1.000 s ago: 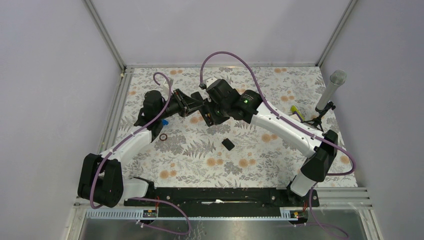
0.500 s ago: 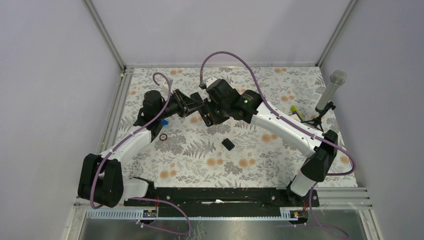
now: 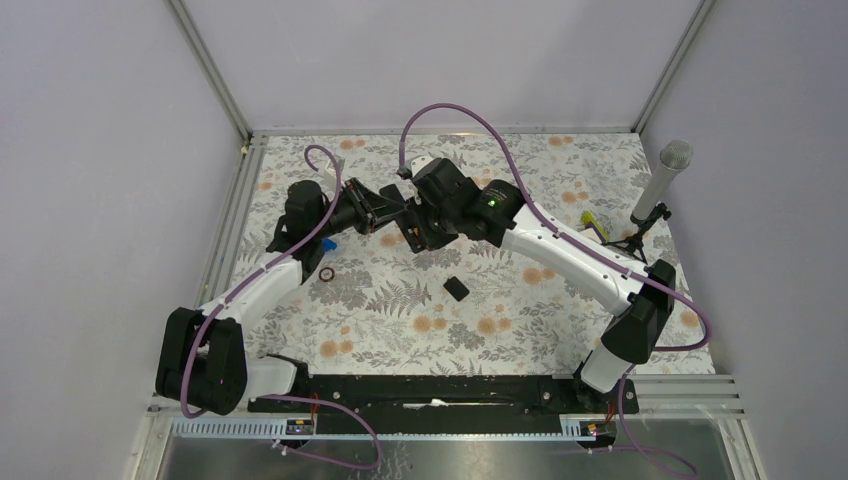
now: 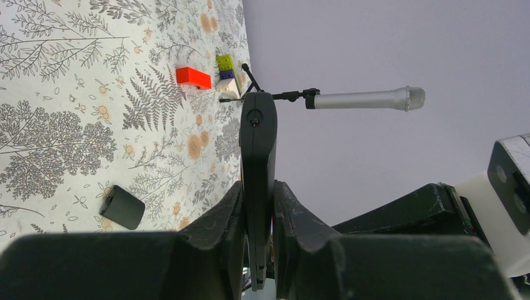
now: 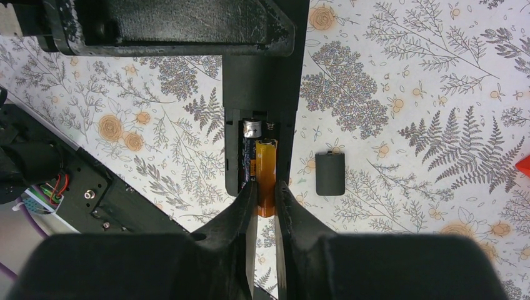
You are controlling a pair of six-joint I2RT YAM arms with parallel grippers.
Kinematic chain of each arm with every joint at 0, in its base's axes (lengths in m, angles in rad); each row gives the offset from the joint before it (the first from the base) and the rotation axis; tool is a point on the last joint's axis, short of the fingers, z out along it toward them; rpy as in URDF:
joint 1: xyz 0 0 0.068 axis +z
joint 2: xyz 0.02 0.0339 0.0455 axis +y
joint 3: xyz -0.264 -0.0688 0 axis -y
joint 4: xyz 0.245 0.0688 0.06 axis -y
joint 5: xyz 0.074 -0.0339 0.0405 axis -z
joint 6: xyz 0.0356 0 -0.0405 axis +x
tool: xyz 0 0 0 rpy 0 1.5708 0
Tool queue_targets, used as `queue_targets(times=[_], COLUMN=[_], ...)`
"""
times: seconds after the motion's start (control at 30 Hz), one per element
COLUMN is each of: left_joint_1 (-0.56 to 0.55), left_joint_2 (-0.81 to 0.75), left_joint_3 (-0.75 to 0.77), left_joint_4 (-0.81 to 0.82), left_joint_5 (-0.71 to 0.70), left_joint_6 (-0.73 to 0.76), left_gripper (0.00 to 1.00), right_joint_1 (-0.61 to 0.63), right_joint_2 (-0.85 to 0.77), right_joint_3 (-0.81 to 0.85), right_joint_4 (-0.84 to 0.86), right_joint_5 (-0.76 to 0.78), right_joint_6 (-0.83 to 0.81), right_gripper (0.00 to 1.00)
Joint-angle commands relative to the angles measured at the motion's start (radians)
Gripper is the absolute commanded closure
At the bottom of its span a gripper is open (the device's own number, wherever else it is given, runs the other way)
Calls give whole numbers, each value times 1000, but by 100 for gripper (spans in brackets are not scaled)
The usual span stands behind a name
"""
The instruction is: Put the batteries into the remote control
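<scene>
My left gripper (image 4: pixel 258 187) is shut on the slim black remote control (image 4: pixel 257 150) and holds it edge-on above the table; it also shows in the top view (image 3: pixel 398 214). In the right wrist view the remote (image 5: pixel 262 87) has its back compartment open, with one dark, silver-tipped battery (image 5: pixel 251 139) lying inside. My right gripper (image 5: pixel 265 186) is shut on an orange battery (image 5: pixel 267 172), whose far end lies in the compartment beside the first. The small black cover (image 5: pixel 329 174) lies on the table to the right, and shows in the top view (image 3: pixel 456 289) too.
A grey-headed microphone (image 3: pixel 655 190) stands on its stand at the right edge, with small coloured blocks (image 3: pixel 592 220) near it. A red block (image 4: pixel 192 77) lies on the floral table. A small dark ring (image 3: pixel 327 274) and a blue piece (image 3: pixel 328 243) lie by the left arm.
</scene>
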Motion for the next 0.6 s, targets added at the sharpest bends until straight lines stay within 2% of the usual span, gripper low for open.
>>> queue_targets(times=[0.0, 0.57], left_joint_1=[8, 11], left_joint_2=[-40, -42], left_joint_3=[25, 18], left_joint_4=[50, 64], left_joint_5=[16, 28], left_joint_6=[5, -8], left_gripper=[100, 100], right_joint_1=[9, 9], right_joint_2=[-21, -28], right_joint_3=[6, -4], right_joint_4=[5, 57], right_joint_5=[-13, -4], right_joint_6=[-1, 4], right_gripper=[82, 69])
